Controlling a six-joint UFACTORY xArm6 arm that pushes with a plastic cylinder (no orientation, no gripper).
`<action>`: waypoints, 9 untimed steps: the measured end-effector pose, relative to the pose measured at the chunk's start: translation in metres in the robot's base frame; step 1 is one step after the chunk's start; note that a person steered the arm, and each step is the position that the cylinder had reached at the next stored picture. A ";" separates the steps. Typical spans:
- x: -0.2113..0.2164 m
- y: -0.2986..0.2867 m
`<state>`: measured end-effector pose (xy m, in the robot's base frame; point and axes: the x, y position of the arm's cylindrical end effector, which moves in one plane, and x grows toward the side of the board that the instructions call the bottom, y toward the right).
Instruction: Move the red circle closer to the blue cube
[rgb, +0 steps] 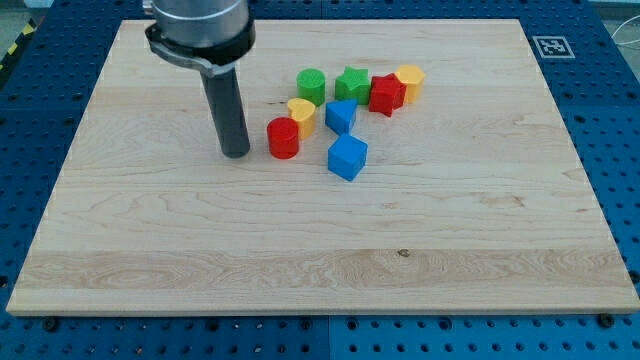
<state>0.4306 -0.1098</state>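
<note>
The red circle (283, 138) stands on the wooden board left of centre, touching a yellow block (301, 114) behind it. The blue cube (347, 157) sits to its right and slightly lower, a small gap apart. My tip (236, 153) rests on the board just left of the red circle, close to it but apart. The rod rises from the tip to the arm's dark head at the view's top.
Another blue block (341, 115), a green circle (311, 86), a green star-like block (352, 84), a red star-like block (386, 95) and a yellow block (409, 80) cluster above the cube. The board (320, 260) lies on a blue perforated table.
</note>
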 end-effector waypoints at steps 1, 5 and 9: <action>-0.030 -0.010; -0.029 0.044; 0.000 0.060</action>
<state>0.4307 -0.0502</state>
